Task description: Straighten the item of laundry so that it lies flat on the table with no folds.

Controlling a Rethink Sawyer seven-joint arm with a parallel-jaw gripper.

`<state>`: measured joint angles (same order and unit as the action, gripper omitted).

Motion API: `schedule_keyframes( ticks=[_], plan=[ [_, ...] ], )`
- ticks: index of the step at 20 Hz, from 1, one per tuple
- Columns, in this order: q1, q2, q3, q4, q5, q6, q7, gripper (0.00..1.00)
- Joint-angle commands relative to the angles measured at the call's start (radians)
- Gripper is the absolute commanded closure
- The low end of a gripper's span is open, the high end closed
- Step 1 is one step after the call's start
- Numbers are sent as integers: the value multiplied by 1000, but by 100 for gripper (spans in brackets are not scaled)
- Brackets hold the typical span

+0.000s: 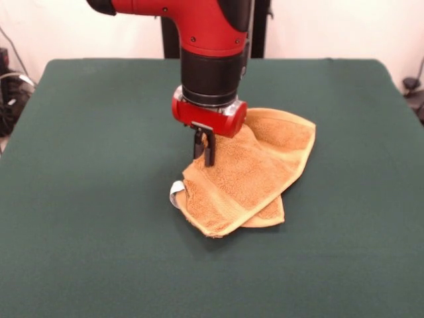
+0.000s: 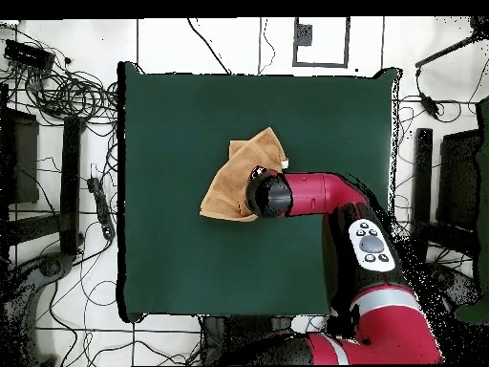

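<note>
**Inspector:** Position of the laundry?

**Assistant:** The orange-tan towel (image 1: 255,175) lies near the middle of the green worktop (image 1: 86,199), bunched and doubled over on itself. One layer overlaps another at the end nearest the front camera, where a second corner shows beneath the top flap. A small white tag loop (image 1: 176,193) sticks out at that end's edge. Seen from overhead, the towel (image 2: 239,182) forms a rough wedge, partly covered by the arm's wrist.

**Inspector:** End effector?

**Assistant:** The end effector (image 1: 205,159) points straight down from the red wrist, its dark fingers drawn close together with the tips down on the towel's upper surface. Whether cloth is pinched between them cannot be told from either view.

**Inspector:** Condition of the towel?

**Assistant:** Not flat; folds remain.
</note>
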<state>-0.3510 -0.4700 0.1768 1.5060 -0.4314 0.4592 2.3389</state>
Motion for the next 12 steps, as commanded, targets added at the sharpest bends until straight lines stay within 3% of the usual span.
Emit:
schedule_keyframes(
  ticks=[1, 12],
  plan=[
    [18, 81, 104, 18, -34, 43, -120, 100],
    [20, 71, 106, 22, -41, 67, -139, 100]
  ],
)
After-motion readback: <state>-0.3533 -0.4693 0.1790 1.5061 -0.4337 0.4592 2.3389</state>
